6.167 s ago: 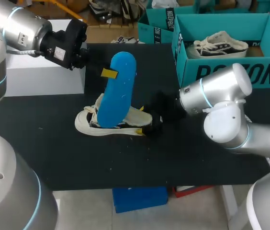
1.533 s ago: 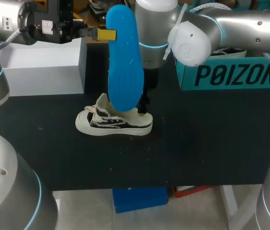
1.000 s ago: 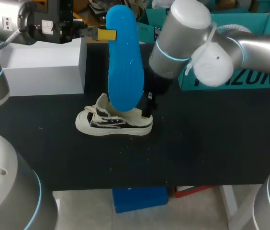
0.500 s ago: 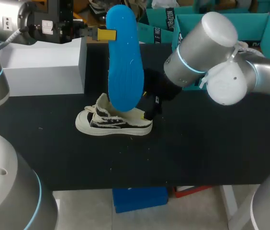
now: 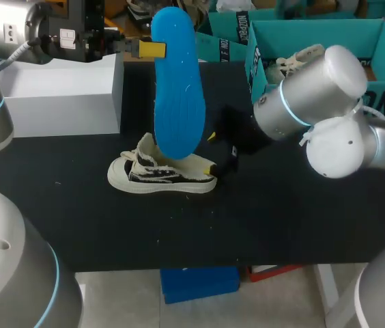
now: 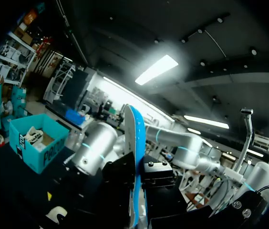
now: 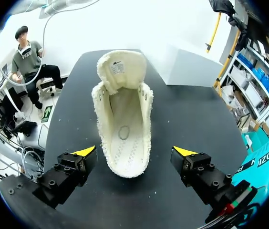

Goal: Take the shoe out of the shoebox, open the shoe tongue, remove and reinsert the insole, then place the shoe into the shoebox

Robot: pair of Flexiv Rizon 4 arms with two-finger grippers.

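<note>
Shoe [image 5: 162, 174] out on tabletop [image 5: 281, 225]; insole [image 5: 175, 89] removed, clamped in left pincer [image 5: 148, 49]; right pincer [image 7: 134, 151] wide at 3 o'clock. Reinsertion, boxing remain.

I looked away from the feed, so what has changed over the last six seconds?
The left gripper raised the blue insole higher above the sneaker. The right gripper swung up behind the insole, then came back down, open, at the sneaker's heel. The sneaker stayed put; the insole stayed clamped.
</note>
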